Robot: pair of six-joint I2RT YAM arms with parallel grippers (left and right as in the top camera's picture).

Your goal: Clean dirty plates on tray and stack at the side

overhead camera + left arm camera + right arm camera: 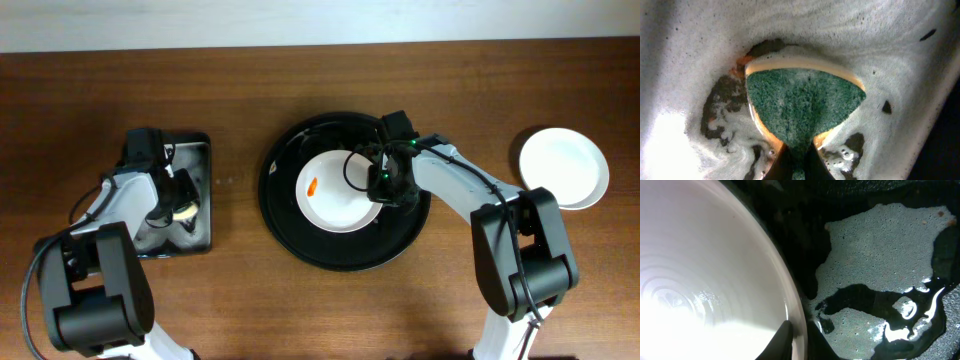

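Observation:
A white plate with a small orange smear lies in the round black tray. My right gripper is shut on that plate's right rim; the right wrist view shows one finger inside the plate and one outside, at the gripper tips. The tray floor there is wet with foam. A clean white plate lies on the table at far right. My left gripper is shut on a green-and-yellow sponge, held over foamy water; its fingertips pinch the sponge's near end.
A rectangular black basin with soapy water stands at the left. Foam covers most of its floor. Both arm bases stand at the table's front edge.

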